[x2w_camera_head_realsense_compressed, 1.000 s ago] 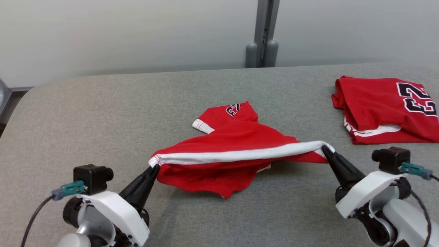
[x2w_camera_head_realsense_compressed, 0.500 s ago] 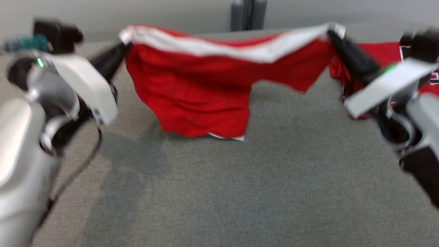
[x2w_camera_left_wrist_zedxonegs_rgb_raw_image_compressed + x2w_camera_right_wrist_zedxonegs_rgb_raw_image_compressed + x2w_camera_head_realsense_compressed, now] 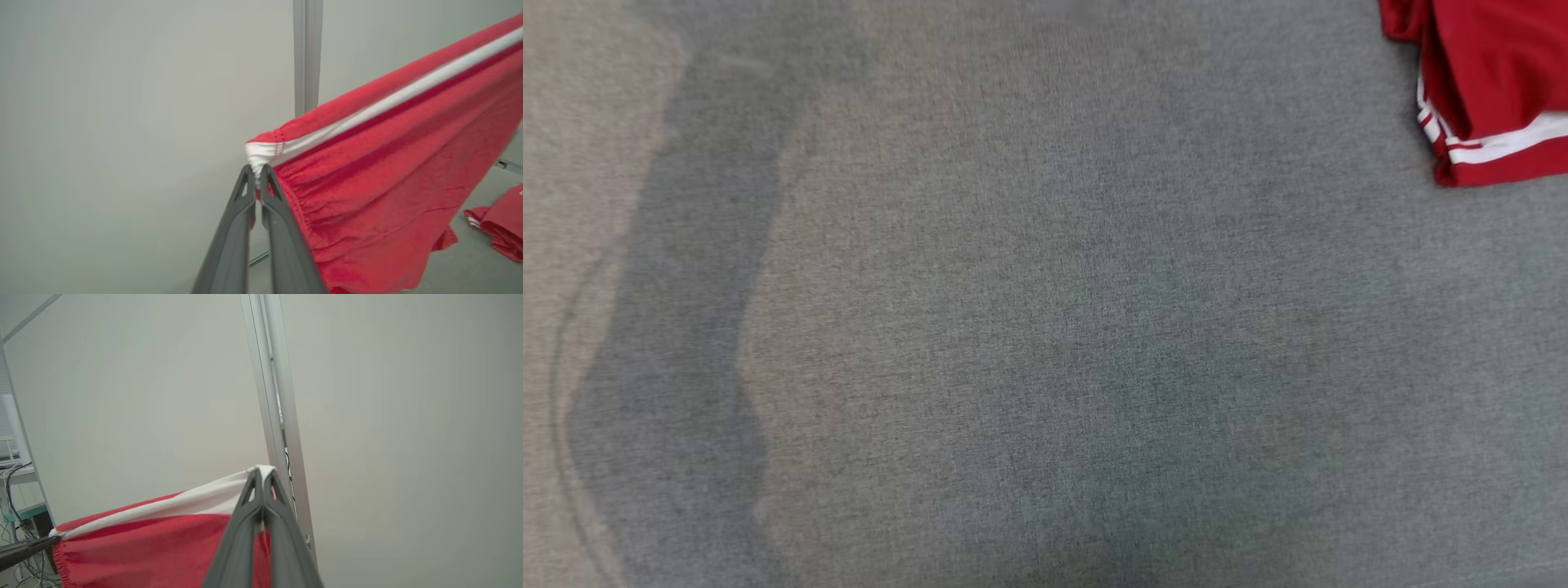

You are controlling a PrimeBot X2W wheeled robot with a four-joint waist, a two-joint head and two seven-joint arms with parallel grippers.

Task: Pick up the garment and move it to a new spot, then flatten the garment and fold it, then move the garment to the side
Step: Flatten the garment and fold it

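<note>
left gripper (image 3: pixel 256 173): long dark fingers pinched together on one corner of the red knit garment with the white hem band (image 3: pixel 388 171); white cloth is bunched right at the tips
right gripper (image 3: pixel 261 475): fingers clamped tight on the opposite white-banded corner; a nub of white hem pokes out past the tips
garment position: held up in the air, strung between the two grippers, in front of the pale matte wall (image 3: pixel 122 102)
garment shape: white band runs taut along the top edge from corner to corner; red body hangs below it in loose gathers, tightest next to the left fingers
right wrist view: red cloth (image 3: pixel 163 547) stretches away to that view's lower left, where a dark finger (image 3: pixel 28 548) of the left arm grips the far corner
grey metal post (image 3: pixel 307 57): upright against the wall behind the held garment, seen in both wrist views
grey woven table top (image 3: pixel 1045 327): head view looks straight down on it; a darker shadow band runs down its left part
second red garment with white stripes (image 3: pixel 1494 90): folded, lying flat on the table at the head view's upper right corner; also at the lower right of the left wrist view, below and apart from the hanging cloth
far left of right wrist view: shelf with dark cables, too small to detail
</note>
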